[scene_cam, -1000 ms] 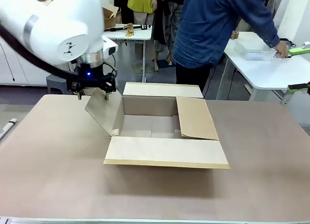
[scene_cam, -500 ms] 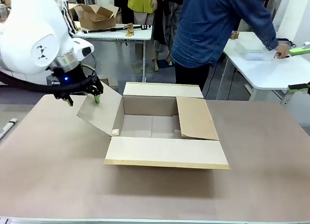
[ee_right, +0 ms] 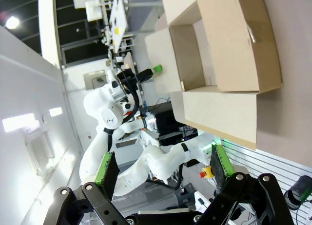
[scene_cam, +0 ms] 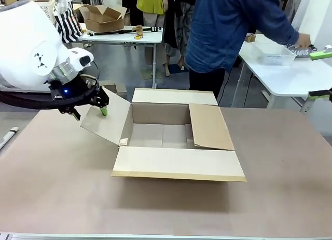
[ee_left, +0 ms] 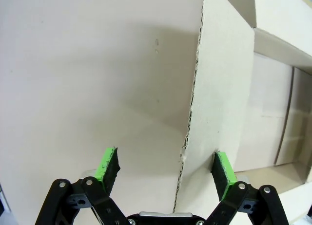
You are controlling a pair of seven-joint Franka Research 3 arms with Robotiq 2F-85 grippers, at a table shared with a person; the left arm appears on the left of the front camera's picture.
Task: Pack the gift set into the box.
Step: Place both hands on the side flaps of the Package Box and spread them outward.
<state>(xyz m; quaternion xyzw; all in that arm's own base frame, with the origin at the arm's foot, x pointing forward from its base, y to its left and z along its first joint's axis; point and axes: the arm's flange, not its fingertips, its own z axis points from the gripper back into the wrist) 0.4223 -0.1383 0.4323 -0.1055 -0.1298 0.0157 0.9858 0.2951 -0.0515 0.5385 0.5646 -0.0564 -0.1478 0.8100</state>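
Plainly, the tabletop (scene_cam: 57, 188) lies bare on every side of the box (scene_cam: 176, 162), which sits mid-table, mouth up, long axis running left to right. Its near and far flaps lie outward and the left flap (scene_cam: 106, 120) leans out. The left gripper (scene_cam: 90, 113), fingers spread wide, straddles that flap's edge without pinching it. The right gripper (ee_right: 163, 169) hangs spread and empty. The gift set's tray (scene_cam: 271, 53) sits on a white side table (scene_cam: 280, 79), near the person's hand (scene_cam: 303, 41).

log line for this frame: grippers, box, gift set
left gripper: open, straddling left flap edge | right gripper: open, raised, empty | box: on table, nothing visible inside | gift set: on side table by person's hand
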